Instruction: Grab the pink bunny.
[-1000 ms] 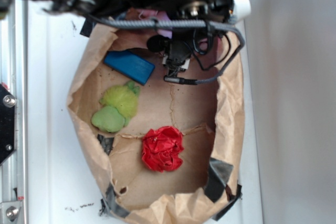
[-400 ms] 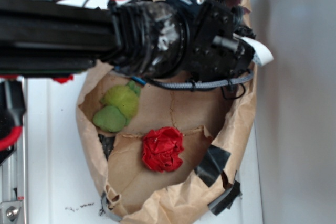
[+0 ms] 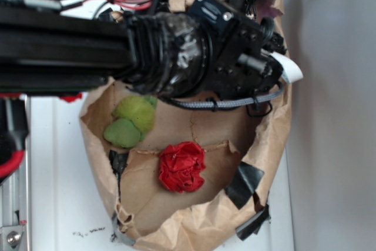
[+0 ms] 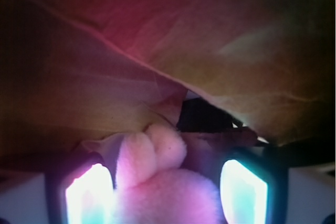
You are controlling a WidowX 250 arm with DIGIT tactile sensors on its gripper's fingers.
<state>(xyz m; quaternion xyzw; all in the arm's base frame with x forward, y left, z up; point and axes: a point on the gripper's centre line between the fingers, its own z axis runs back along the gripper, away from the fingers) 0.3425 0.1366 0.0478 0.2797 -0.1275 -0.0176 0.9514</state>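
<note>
In the wrist view the pink bunny (image 4: pixel 168 192), pale and fluffy, fills the space between my fingers, with two rounded plush lobes pointing toward the crumpled brown paper behind. My gripper (image 4: pixel 167 177) is open around it. The left pad (image 4: pixel 86 195) touches its fur, while the right pad (image 4: pixel 242 190) stands a little apart from it. In the exterior view the black arm (image 3: pixel 194 51) lies over the top end of the paper bag (image 3: pixel 267 139), hiding both the gripper's fingers and the bunny.
A lime-green plush toy (image 3: pixel 130 121) lies at the bag's left side and a red cloth ball (image 3: pixel 182 166) near its middle. Crumpled paper walls with black tape patches (image 3: pixel 244 180) ring the floor of the bag. A metal rail (image 3: pixel 14 204) runs along the left.
The arm has swung down across the bag's top end, covering the blue object seen earlier. The bag's rim has shifted slightly. The green toy and red ball stay put.
</note>
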